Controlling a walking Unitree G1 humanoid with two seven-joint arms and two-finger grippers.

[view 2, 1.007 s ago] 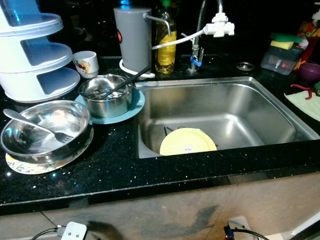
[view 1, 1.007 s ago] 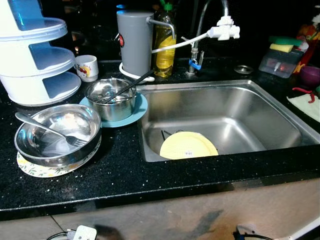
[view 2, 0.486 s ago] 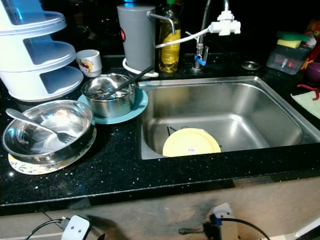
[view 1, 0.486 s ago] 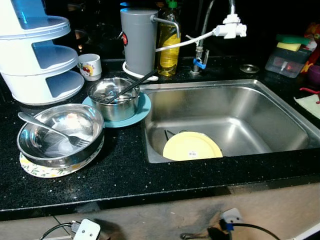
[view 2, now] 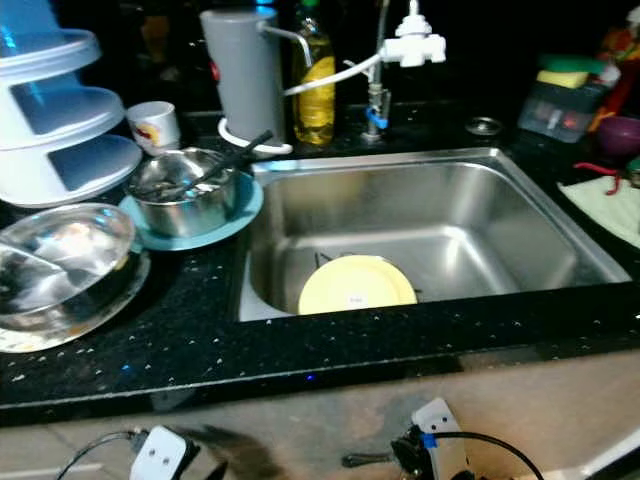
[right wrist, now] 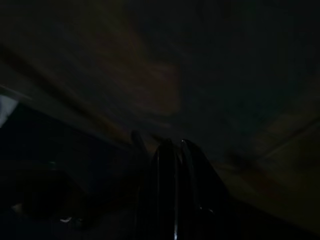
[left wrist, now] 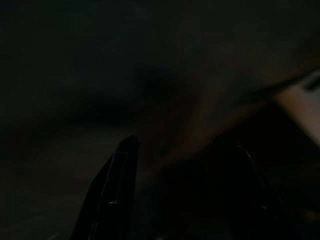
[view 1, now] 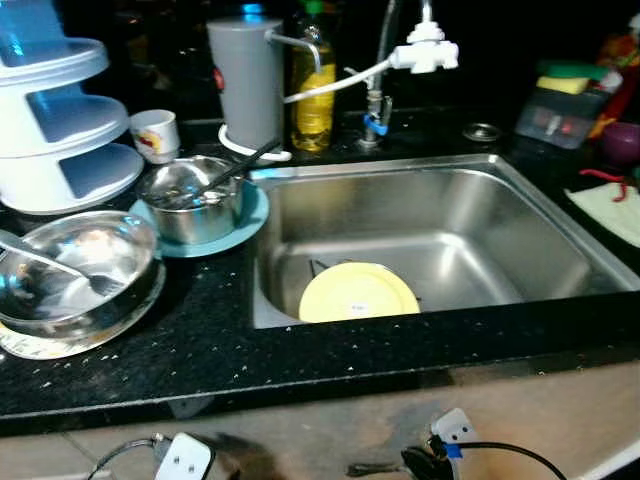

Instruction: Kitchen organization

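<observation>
A yellow plate (view 1: 358, 292) is seen lying flat in the steel sink (view 1: 520, 215), at the near left of the basin. On the black counter (view 1: 200, 350), left of the sink, a small steel bowl (view 1: 190, 200) is set on a teal plate (view 1: 240, 215); a dark utensil (view 1: 245, 165) rests in it, its long axis running from the bowl up and back toward the grey canister (view 1: 245, 85) behind. Nearer and further left, a large steel bowl (view 1: 80, 280) stands on a patterned plate (view 1: 40, 345), with a fork (view 1: 55, 268) laid across it, handle to the left. A white tiered rack (view 1: 60, 130) and a small mug (view 1: 155, 135) are placed at the back left. A bottle of yellow liquid (view 1: 313, 90) stands beside the canister, near the tap (view 1: 420, 50). A sponge (view 1: 562, 85) on a box is kept at the back right.

In the dark wrist views, the left pincer (left wrist: 185, 200) is shown with its fingers spread apart, holding nothing; the right pincer (right wrist: 172, 195) is shown with fingers pressed together, a utensil held between them.
</observation>
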